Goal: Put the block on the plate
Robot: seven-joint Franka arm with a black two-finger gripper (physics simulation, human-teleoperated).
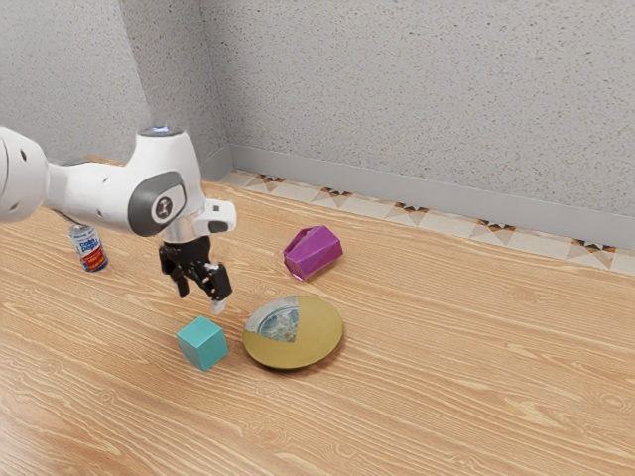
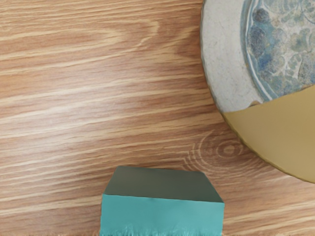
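End effector [image 1: 200, 297]: fingers apart, above teal block [image 1: 202, 343]. Plate [image 1: 322, 329]: near block. Can [image 1: 89, 249]: lettering possibly blue, illegible.

"What sort of place is this?"

"An indoor room, though whether home or office I can't tell."

"What shows it?"

"Speckled gray walls [image 1: 427, 89] meeting at a corner, a smooth gray baseboard [image 1: 397, 187] and, below it, cream tiles [image 1: 412, 209] with brown motifs, beyond the wood-grained surface [image 1: 476, 347]."
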